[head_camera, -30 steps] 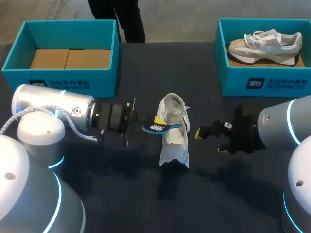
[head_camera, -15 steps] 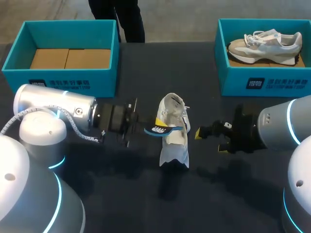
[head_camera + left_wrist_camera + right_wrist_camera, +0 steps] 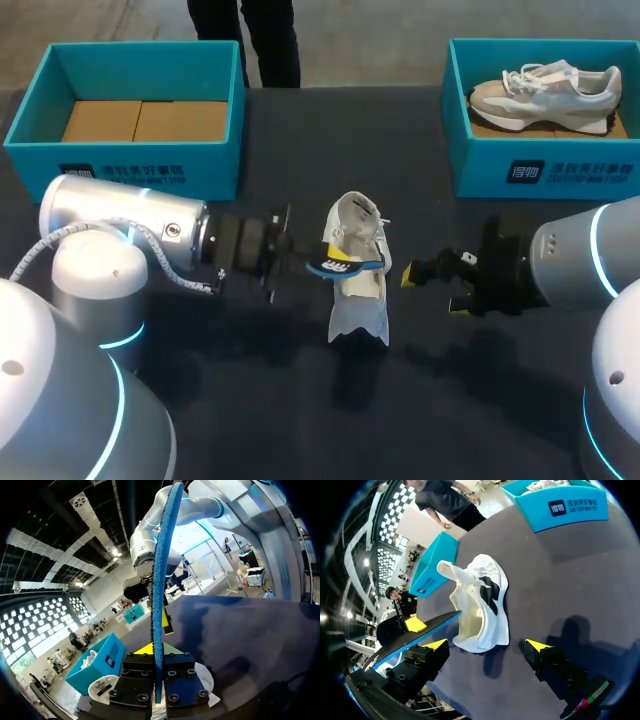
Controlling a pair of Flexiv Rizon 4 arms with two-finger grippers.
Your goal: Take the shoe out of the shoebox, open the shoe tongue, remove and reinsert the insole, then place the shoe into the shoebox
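- Insole (image 3: 345,265) going back in seems to be the step in hand. The blue insole is pinched edge-on by the left fingers (image 3: 298,262) and held across the opening of the shoe (image 3: 358,300).
- The shoe is sat on the table (image 3: 300,400) between the two arms, well clear of both boxes.
- The right fingers (image 3: 409,275) are spread wide with nothing in them, just beside the shoe.
- To do it well, the leading end should probably be tipped down under the tongue and slid toward the toe. The shoe looks light and would likely get shoved sideways, so it should be steadied from the right side first.
- Whether the insole's tip is already inside the shoe can't be told from above.
- Which end of the insole leads is hard to make out.
- In the left wrist view the shoe is mostly hidden behind the fingers.
- The left shoebox (image 3: 130,165) is seen empty; another shoe (image 3: 545,90) lies in the right shoebox (image 3: 540,170).
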